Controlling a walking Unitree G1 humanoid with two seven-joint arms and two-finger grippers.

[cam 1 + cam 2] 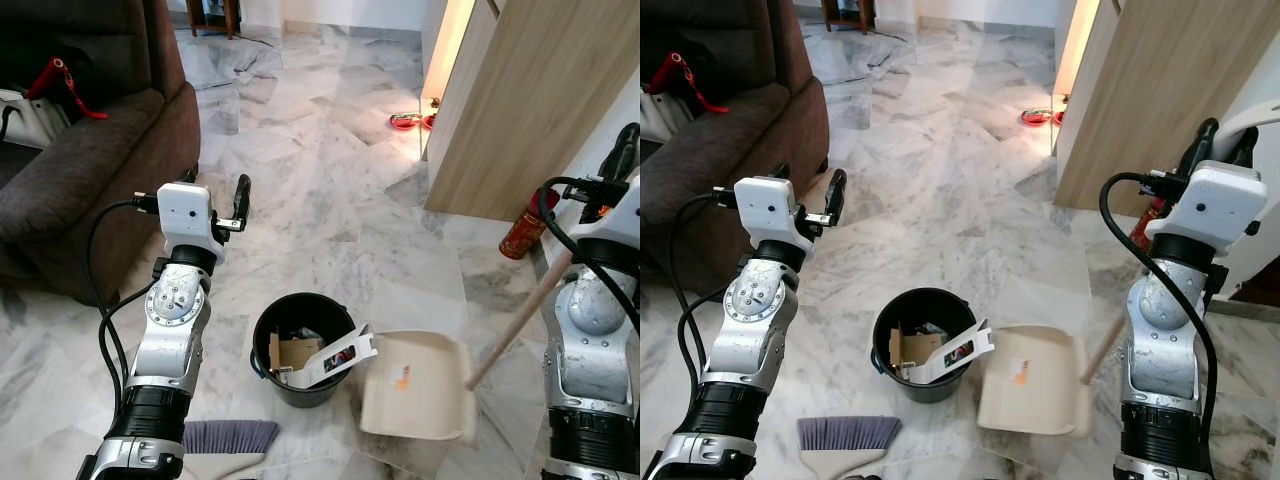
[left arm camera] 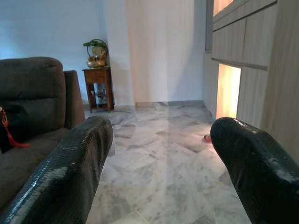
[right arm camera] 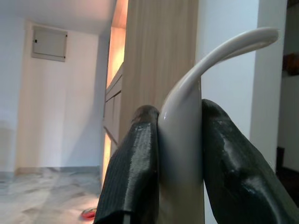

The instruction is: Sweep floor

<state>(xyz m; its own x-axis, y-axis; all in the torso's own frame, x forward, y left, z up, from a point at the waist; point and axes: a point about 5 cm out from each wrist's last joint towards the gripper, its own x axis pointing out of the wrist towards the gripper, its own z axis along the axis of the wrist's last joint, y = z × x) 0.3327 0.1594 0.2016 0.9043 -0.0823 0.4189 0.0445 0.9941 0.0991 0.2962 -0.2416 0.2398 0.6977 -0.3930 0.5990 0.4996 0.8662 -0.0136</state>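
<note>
A cream dustpan (image 1: 415, 400) lies on the marble floor beside a black bin (image 1: 303, 350) that holds cardboard scraps. Its long wooden pole (image 1: 520, 320) rises to the right and ends in a white curved handle (image 3: 187, 93). My right gripper (image 3: 180, 116) is shut on that handle, raised at the right (image 1: 1222, 140). A brush with grey bristles (image 1: 848, 433) lies on the floor just in front of the bin. My left gripper (image 1: 215, 185) is held up above the floor left of the bin, open, with nothing between its fingers (image 2: 79, 168).
A dark brown sofa (image 1: 80, 150) stands at the left with a red strap (image 1: 70, 85) on it. A wooden cabinet (image 1: 540, 100) stands at the right, with a red extinguisher (image 1: 527, 225) at its foot and red bowls (image 1: 405, 121) farther back. A small side table (image 2: 97, 86) stands by the far wall.
</note>
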